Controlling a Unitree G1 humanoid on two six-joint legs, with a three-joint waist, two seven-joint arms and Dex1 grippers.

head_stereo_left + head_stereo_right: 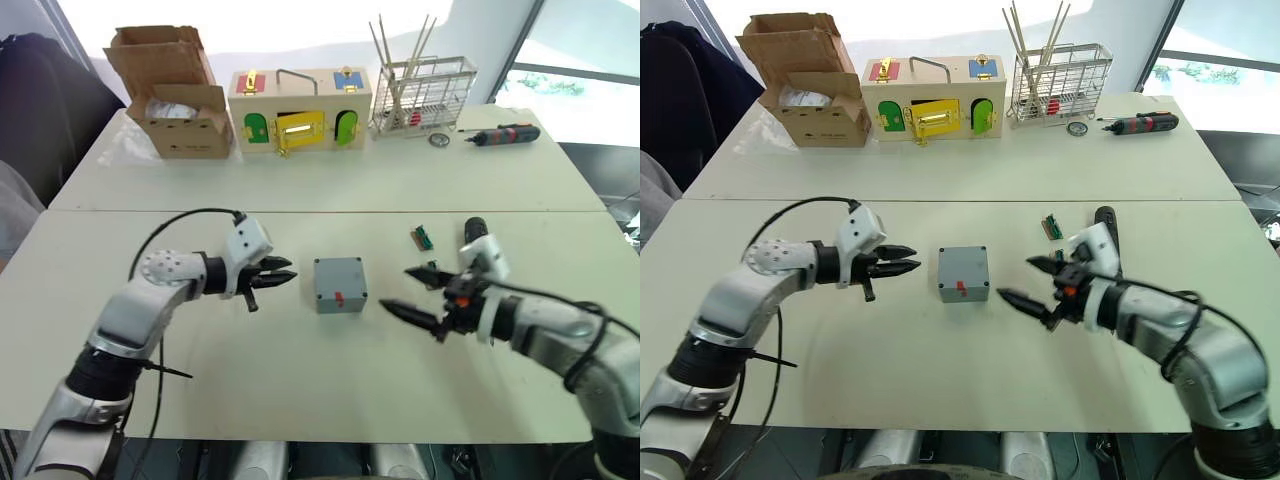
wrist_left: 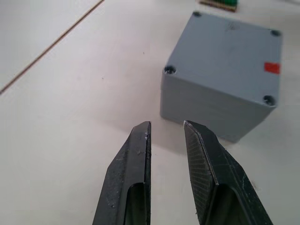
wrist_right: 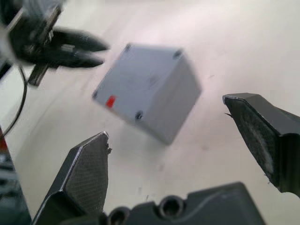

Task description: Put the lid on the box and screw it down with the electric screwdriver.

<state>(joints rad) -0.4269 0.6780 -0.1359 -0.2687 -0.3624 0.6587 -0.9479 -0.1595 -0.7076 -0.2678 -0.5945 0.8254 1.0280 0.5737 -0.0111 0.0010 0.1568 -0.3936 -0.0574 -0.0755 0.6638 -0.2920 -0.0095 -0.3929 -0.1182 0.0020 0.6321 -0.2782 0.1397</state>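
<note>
While the box sits mid-table between both arms, lid already seated w/ red mark up, it looks rigid, light, smooth-sided: best pinched across opposite walls. Square, so no long axis; lid faces up. Left gripper hovers just beside it, fingers nearly closed, empty. Right gripper spread wide, empty. Electric screwdriver lies behind right arm.

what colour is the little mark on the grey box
Red, a small rectangle on the box, clearest in the left wrist view.
</note>
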